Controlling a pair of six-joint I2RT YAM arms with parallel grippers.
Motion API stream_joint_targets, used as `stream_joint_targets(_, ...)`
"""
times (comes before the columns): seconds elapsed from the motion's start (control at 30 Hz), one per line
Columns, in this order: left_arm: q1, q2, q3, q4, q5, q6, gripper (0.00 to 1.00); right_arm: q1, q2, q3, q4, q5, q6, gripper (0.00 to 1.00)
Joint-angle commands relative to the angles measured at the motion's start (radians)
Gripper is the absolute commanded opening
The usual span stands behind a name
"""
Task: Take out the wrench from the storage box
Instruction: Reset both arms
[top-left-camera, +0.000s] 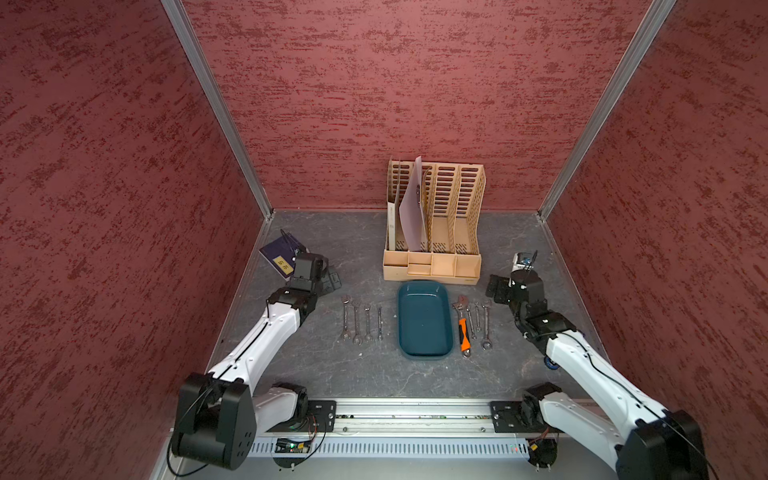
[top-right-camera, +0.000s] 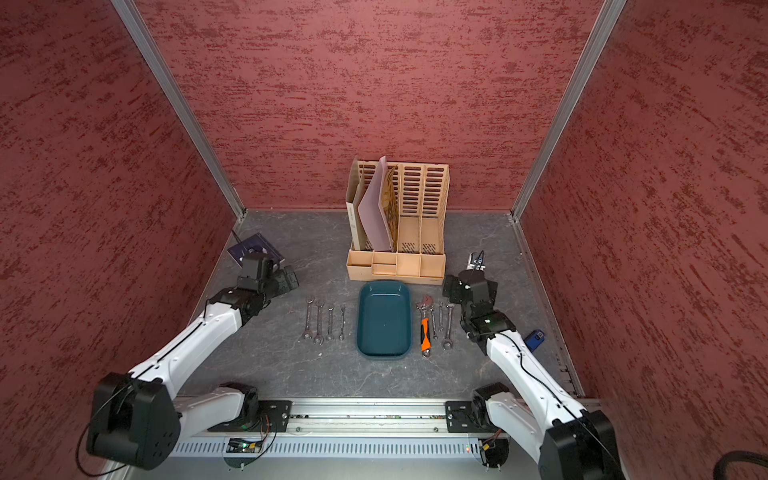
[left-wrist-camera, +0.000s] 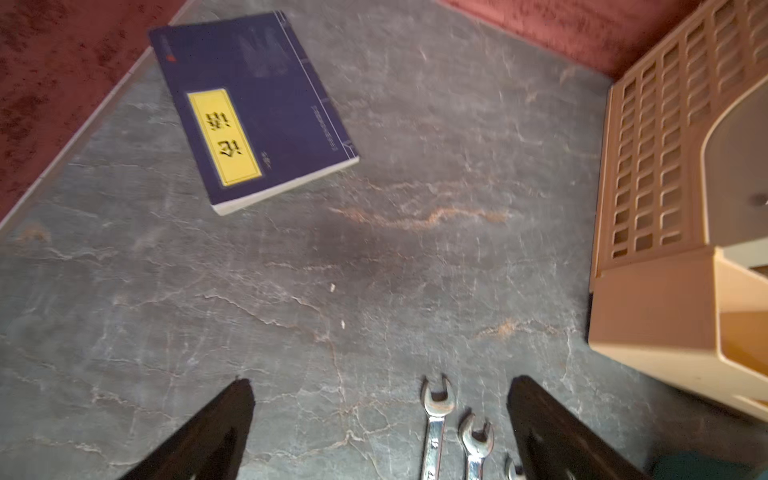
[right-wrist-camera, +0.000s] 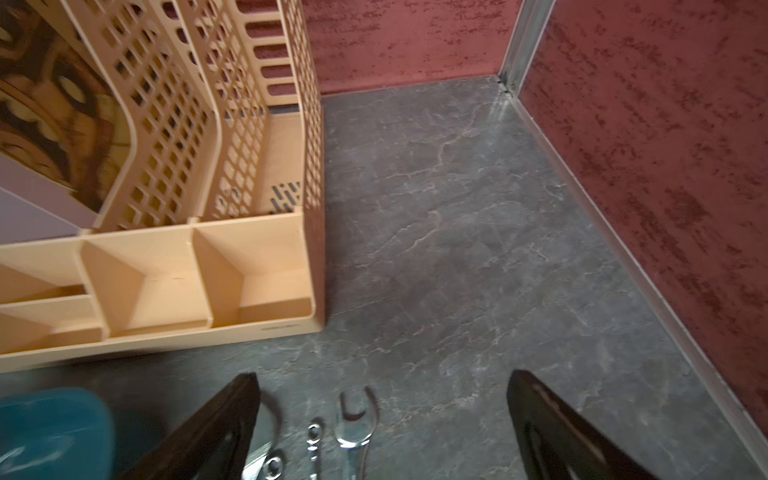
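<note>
Both claws gape wide, gripping nothing. Left claw (left-wrist-camera: 382, 382) hangs near the far ends of four wrenches (top-left-camera: 361, 320) laid in a row on the table (top-left-camera: 374, 374), left of the box (top-left-camera: 424, 328). Right claw (right-wrist-camera: 383, 376) hangs near the far ends of the right row (top-left-camera: 478, 320), just right of the box, beside an orange-handled wrench (top-left-camera: 464, 332). Every wrench seen lies outside the box.

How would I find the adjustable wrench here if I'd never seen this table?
Find the tall beige slotted file organiser at the back; the shallow dark teal plastic tray lies in front of it. Right of the tray lies the adjustable wrench, first in a row of plain steel wrenches. It alone has an orange-and-black handle.
</note>
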Motion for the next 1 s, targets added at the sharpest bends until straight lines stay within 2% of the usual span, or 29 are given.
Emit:
stream_joint_targets(0.0, 0.071, -0.066, -0.110, 0.270, -0.063, 0.046, 1.00, 0.001, 0.071, -0.076, 0.467, 0.122, -0.165, 0.98)
stream_joint_targets(0.07, 0.116, -0.090, -0.187, 0.389, -0.056, 0.075, 1.00, -0.013, 0.146, -0.100, 0.584, 0.125, -0.191, 0.99)
stream_joint_targets(0.17, 0.132, -0.111, -0.320, 0.626, -0.087, 0.159, 1.00, -0.026, 0.304, -0.105, 0.755, 0.108, -0.284, 0.98)
stream_joint_targets(0.27, 0.146, -0.056, -0.412, 0.858, -0.098, 0.248, 1.00, -0.039, 0.430, -0.109, 0.888, 0.094, -0.315, 0.98)
stream_joint_targets(0.33, 0.170, 0.009, -0.425, 0.913, -0.086, 0.265, 1.00, -0.052, 0.495, -0.129, 0.980, 0.030, -0.307, 0.98)
stream_joint_targets(0.47, 0.241, 0.102, -0.411, 1.002, 0.054, 0.248, 1.00, -0.113, 0.495, -0.096, 0.899, -0.056, -0.249, 0.98)
stream_joint_targets(0.6, 0.294, 0.233, -0.423, 1.193, 0.186, 0.222, 1.00, -0.205, 0.496, -0.063, 0.813, -0.250, -0.192, 0.99)
stream_joint_targets(0.67, 0.290, 0.267, -0.412, 1.213, 0.214, 0.243, 1.00, -0.240, 0.502, -0.090, 0.850, -0.320, -0.169, 0.98)
stream_joint_targets(0.73, 0.280, 0.271, -0.409, 1.219, 0.235, 0.261, 1.00, -0.251, 0.549, -0.136, 0.975, -0.388, -0.182, 0.98)
stream_joint_targets(0.87, 0.267, 0.303, -0.416, 1.266, 0.288, 0.299, 1.00, -0.252, 0.532, -0.124, 0.935, -0.400, -0.186, 0.98)
stream_joint_targets(0.97, 0.257, 0.391, -0.398, 1.311, 0.307, 0.315, 1.00, -0.252, 0.538, -0.127, 0.946, -0.398, -0.186, 0.98)
